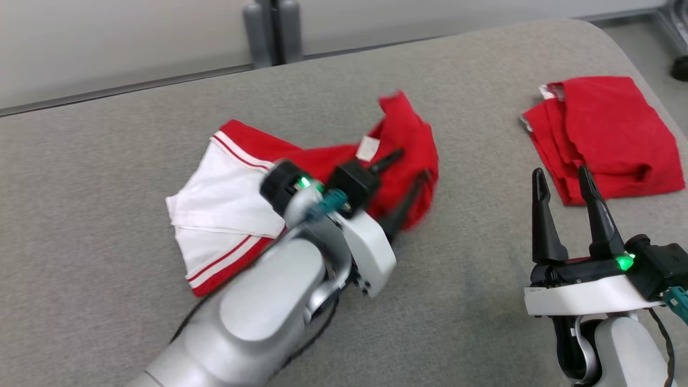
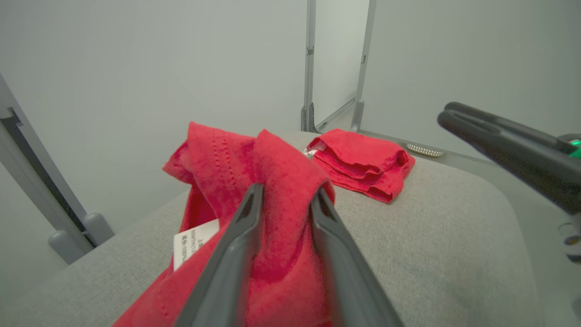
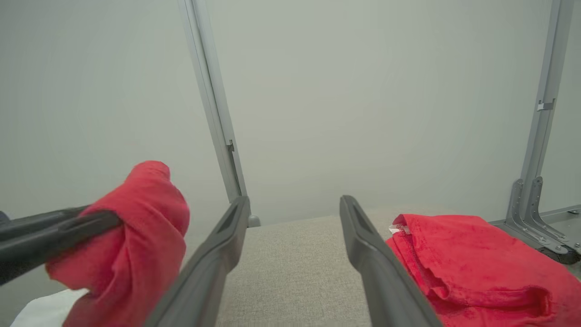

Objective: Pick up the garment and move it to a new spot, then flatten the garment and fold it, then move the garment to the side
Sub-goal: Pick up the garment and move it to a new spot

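The garment (image 1: 226,199), red with a white panel and red-white striped trim, lies crumpled at the middle of the grey padded table (image 1: 484,279). Its red end (image 2: 277,181) is lifted and bunched, with a white label showing. My left gripper (image 1: 415,163) reaches into that end. Its jaws stand parted, and the red cloth (image 3: 136,236) sits between them and drapes over the tips (image 2: 288,190). My right gripper (image 1: 560,172) hovers open and empty at the lower right (image 3: 295,200), apart from the garment.
A second red cloth (image 1: 607,134) lies folded at the table's right end, just beyond my right fingertips (image 3: 467,263). Grey frame posts (image 1: 271,32) stand behind the far edge. The table's rounded right corner is close to the folded cloth.
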Motion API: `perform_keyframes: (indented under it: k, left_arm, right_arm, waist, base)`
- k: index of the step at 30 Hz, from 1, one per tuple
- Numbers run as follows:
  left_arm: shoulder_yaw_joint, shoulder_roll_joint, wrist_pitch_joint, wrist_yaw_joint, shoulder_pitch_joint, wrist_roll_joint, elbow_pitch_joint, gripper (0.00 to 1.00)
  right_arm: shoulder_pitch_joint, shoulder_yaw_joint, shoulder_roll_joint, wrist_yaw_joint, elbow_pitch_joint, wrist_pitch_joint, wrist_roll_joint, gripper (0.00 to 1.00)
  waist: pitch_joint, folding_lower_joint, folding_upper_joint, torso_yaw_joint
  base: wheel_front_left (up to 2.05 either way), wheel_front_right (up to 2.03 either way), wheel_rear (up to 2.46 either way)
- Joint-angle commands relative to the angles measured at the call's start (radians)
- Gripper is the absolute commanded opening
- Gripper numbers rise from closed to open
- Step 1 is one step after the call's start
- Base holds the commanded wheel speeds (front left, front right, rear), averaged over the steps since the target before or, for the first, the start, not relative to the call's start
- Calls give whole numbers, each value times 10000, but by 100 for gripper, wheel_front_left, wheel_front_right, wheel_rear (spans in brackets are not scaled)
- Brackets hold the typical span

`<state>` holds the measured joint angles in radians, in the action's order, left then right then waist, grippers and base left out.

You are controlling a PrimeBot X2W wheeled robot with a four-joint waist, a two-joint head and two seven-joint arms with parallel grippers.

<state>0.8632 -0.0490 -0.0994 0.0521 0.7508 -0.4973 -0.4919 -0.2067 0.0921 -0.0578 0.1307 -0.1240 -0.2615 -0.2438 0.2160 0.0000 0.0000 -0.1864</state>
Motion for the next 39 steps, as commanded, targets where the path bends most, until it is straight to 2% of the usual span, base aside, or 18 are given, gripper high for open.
perform_keyframes:
  k: [1, 4, 7, 11, 14, 17, 21, 25, 28, 34, 39]
  left_arm:
    - [320, -33, 34, 71, 236, -55, -58, 100]
    - [844, -65, -189, -210, 329, -521, -113, 100]
    - [949, -56, -650, -560, 508, -829, -358, 100]
    - [541, -38, -1290, -906, 676, -1073, -855, 100]
    - [-82, -231, -1569, -1098, 521, -1220, -1092, 100]
    - [-576, -527, -1647, -1125, 130, -1217, -1144, 100]
    - [-1636, -955, -1660, -1244, -638, -986, -481, 100]
    - [-2259, -1304, -1650, -1169, -1525, -635, -7, 100]
    - [-2619, -1612, -1653, -1274, -2364, -84, 354, 100]
    - [-3764, -1658, -1653, -1258, -4257, 481, 1447, 100]
    - [-4870, -1287, -1654, -1083, -5461, 825, 2374, 100]
  right_arm:
    - [-114, -15, -5, 0, 16, -49, -35, 100]
    - [-107, -118, 32, 0, 52, -48, -77, 100]
    - [-3, -267, 51, 0, 76, -37, -38, 100]
    - [99, -366, 46, 0, 122, -37, 69, 100]
    - [159, -314, -36, 0, 131, -38, 155, 100]
    - [251, -319, -253, 0, 126, -36, 206, 100]
    - [399, -192, -502, 0, 36, -35, 268, 100]
    - [494, 1, -626, 0, -73, -32, 265, 100]
    - [683, 189, -858, 0, -352, -30, 225, 100]
    - [1038, 410, -983, 0, -694, -32, 194, 100]
    - [1073, 625, -1014, 0, -785, -32, 151, 100]
  waist:
    - [273, 0, 0, -344]
    - [325, 0, 0, -334]
    - [315, 0, 0, -77]
    - [148, 0, 0, 510]
    - [-61, 0, 0, 1029]
    - [-330, 0, 0, 1680]
    - [-645, 0, 0, 2450]
    - [-913, 0, 0, 2926]
    - [-1182, 0, 0, 3309]
    - [-1546, 0, 0, 3776]
    - [-1466, 0, 0, 3943]
  base:
    - [0, 0, 0]
    - [0, 0, 0]
    - [0, 0, 0]
    - [0, 0, 0]
    - [0, 0, 0]
    - [0, 0, 0]
    - [0, 0, 0]
    - [0, 0, 0]
    - [0, 0, 0]
    - [0, 0, 0]
    - [0, 0, 0]
